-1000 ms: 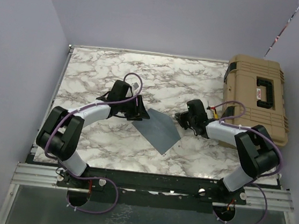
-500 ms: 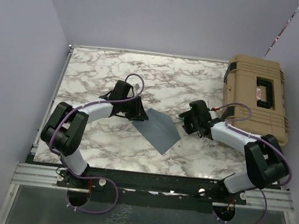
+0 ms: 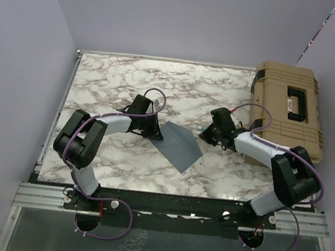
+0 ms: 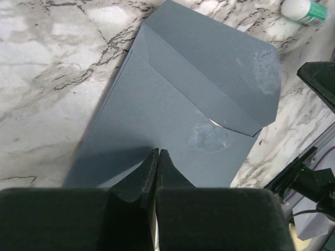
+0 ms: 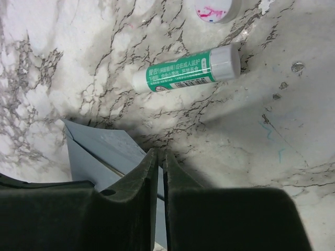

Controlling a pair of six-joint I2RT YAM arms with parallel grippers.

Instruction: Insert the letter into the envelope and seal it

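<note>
The slate blue-grey envelope (image 3: 179,145) (image 4: 172,104) lies flat on the marble table, flap spread open from its body, with shiny smears on both. My left gripper (image 3: 156,131) (image 4: 158,151) is shut, its tips down on the envelope's left part with nothing between them. My right gripper (image 3: 205,134) (image 5: 158,152) is shut to a thin slit just off the envelope's right corner (image 5: 99,144), low over the marble, holding nothing that shows. The letter is hidden.
A green-and-white glue stick (image 5: 186,71) (image 4: 306,9) lies on the marble beyond the right gripper, with a round white object (image 5: 214,8) farther off. A tan hard case (image 3: 287,109) sits at the table's right edge. Purple walls enclose the table (image 3: 112,83).
The left gripper closed and settled onto the envelope. The right gripper closed further, shifting slightly. The envelope stayed put.
</note>
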